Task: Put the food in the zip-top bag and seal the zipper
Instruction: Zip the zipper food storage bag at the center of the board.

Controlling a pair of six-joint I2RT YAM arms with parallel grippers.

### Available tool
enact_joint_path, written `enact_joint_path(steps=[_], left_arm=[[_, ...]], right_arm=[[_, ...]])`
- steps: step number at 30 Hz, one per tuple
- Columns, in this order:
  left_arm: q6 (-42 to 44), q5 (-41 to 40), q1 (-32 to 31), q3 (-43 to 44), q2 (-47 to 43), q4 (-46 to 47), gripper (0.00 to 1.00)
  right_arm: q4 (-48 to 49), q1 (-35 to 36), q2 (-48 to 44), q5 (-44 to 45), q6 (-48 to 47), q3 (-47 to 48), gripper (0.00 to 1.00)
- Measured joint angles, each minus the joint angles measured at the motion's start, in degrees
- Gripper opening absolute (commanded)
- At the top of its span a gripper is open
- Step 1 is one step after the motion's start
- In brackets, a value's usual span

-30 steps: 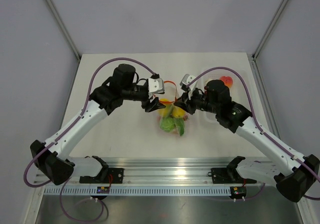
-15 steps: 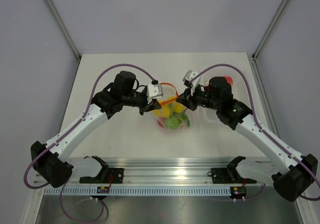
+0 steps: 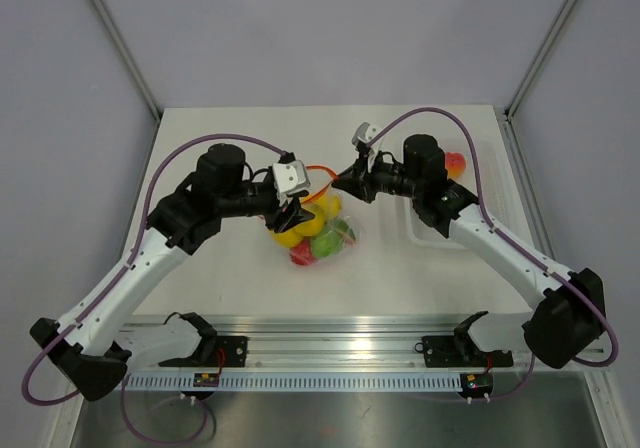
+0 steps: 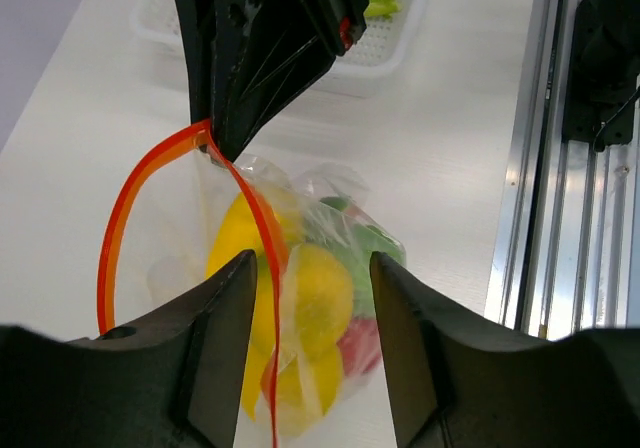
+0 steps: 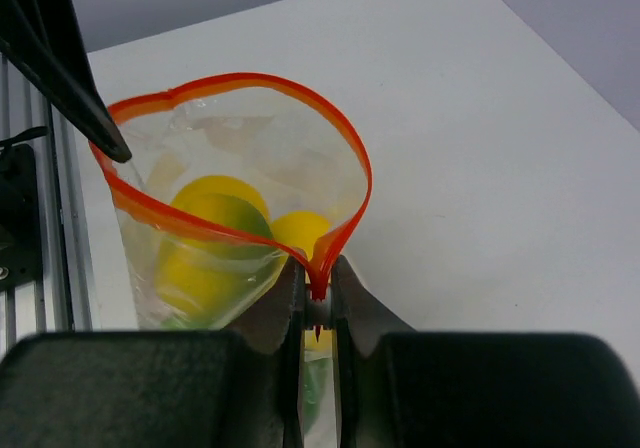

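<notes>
1 clear floppy bag of toy fruit (red-orange zipper unsealed)

top external: fixed, high and behind the arm bases, looks down and forward over the whole table; far, both arms whole in frame. left wrist: close, looks past the left gripper at the right gripper, white tray behind. right wrist: closer yet, faces back the opposite way, toward the left gripper's finger tip. all three share the zip-top bag and its zipper.
</notes>
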Motion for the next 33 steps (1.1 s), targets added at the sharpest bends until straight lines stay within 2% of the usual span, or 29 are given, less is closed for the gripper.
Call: enact_joint_path(steps=[7, 19, 26, 28, 29, 30, 32, 33], left_arm=[[-1.2, -2.4, -0.2, 0.0, 3.6, -3.1, 0.57], [-1.7, -6.9, -1.8, 5.2, 8.0, -1.2, 0.57], [-1.2, -7.6, -2.8, 8.3, 15.5, -1.6, 0.52], [-1.1, -7.7, -3.1, 8.7, 16.9, -1.8, 0.37], [-1.0, -7.6, -3.1, 8.9, 17.4, -1.9, 0.15], [-1.2, -7.6, -3.2, 9.0, 17.7, -2.1, 0.02], [-1.1, -7.3, -3.2, 9.6, 18.4, -2.9, 0.0], [-1.0, -7.2, -3.3, 10.0, 18.8, -3.2, 0.0]], right_arm=[[0.5, -0.5, 3.2, 0.0, -1.4, -2.2, 0.0], [-2.8, -0.5, 1.7, -1.1, -5.9, -2.1, 0.0], [-4.9, -0.5, 0.8, -1.4, -7.3, -2.0, 0.0], [-5.9, -0.5, 0.7, -1.5, -7.5, -1.8, 0.0], [-6.4, -0.5, 0.7, -1.6, -7.6, -1.6, 0.01], [-6.7, -0.5, 0.6, -1.5, -7.6, -1.4, 0.02], [-7.1, -0.5, 0.1, -1.5, -7.5, -1.3, 0.07], [-7.5, -0.5, -0.4, -1.3, -7.5, -1.3, 0.2]])
